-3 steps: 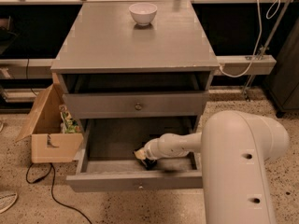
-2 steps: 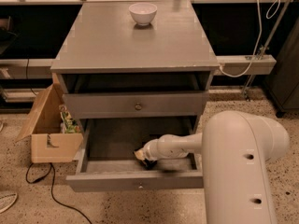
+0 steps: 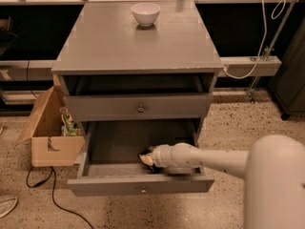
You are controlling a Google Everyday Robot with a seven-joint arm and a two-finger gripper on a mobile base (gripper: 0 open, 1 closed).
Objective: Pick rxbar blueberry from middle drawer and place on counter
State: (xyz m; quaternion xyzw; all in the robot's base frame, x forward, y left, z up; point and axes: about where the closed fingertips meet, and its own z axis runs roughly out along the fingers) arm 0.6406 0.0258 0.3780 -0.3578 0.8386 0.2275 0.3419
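Observation:
The middle drawer [image 3: 143, 186] is pulled out, with a tiny pale knob on its front. My arm reaches into it from the right. The gripper [image 3: 146, 159] is low inside the drawer, near the middle of its floor. A small dark shape [image 3: 143, 153] shows right at the gripper's tip. It looks like the rxbar blueberry, but the gripper hides most of it. The counter [image 3: 119, 42] is the flat grey top of the cabinet above.
A white bowl [image 3: 146, 13] stands at the back of the counter. The drawer with the brass knob [image 3: 140, 109] above is shut. An open cardboard box [image 3: 50, 137] sits on the floor at the left, with a black cable [image 3: 52, 194] beside it.

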